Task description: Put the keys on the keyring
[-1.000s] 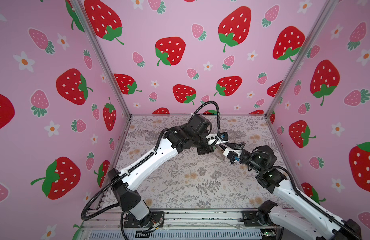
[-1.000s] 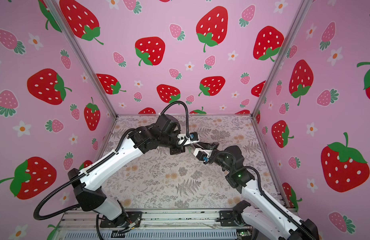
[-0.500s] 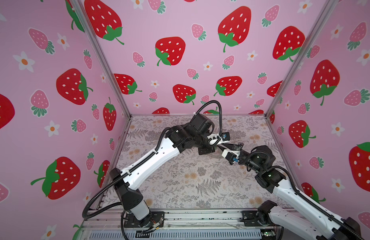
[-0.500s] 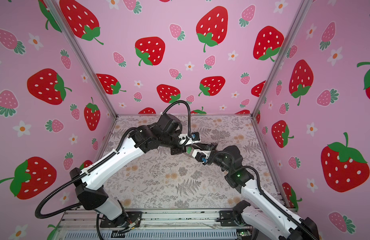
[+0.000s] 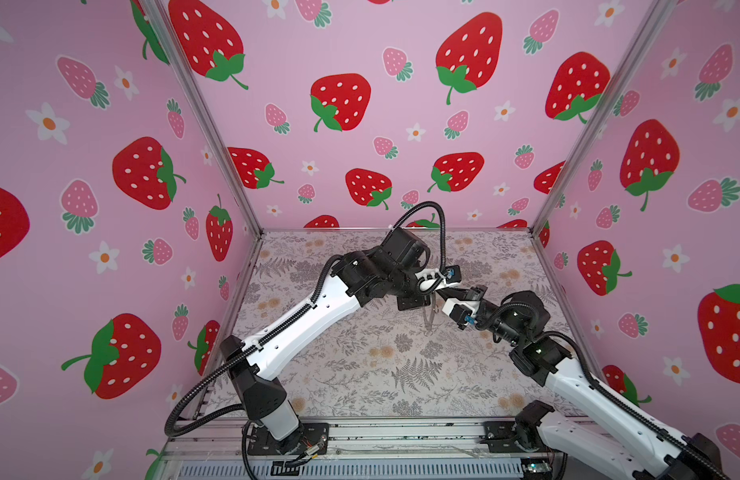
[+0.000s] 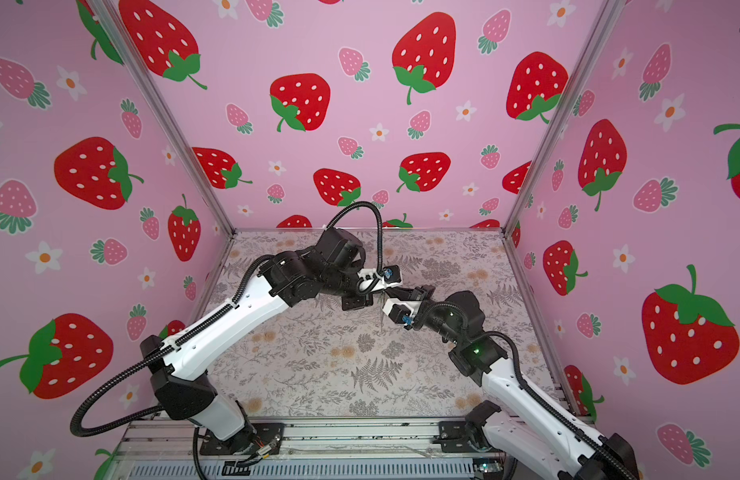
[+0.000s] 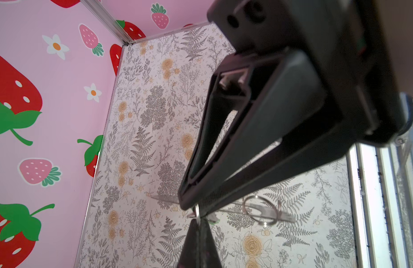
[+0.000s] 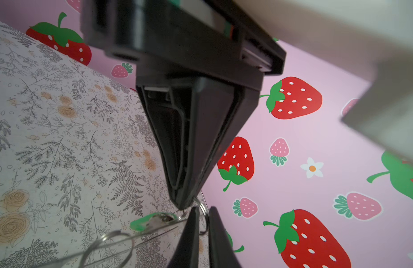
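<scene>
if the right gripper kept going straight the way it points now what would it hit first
Most likely the left gripper, which faces the right gripper tip to tip; only a small wire loop of the keyring lies between them. Depth is unclear, so it might slide just beside it.

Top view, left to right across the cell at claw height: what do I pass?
left arm's white link → left arm's black elbow → keyring → right wrist camera → right arm's green light

keyring (image 7: pixel 164 198) thin clear plastic sheet, its wire loops (image 7: pixel 263 223) shiny metal; keys (image 8: pixel 144 224) tag glossy green plastic; left gripper (image 7: pixel 191 205) matt black plastic
</scene>
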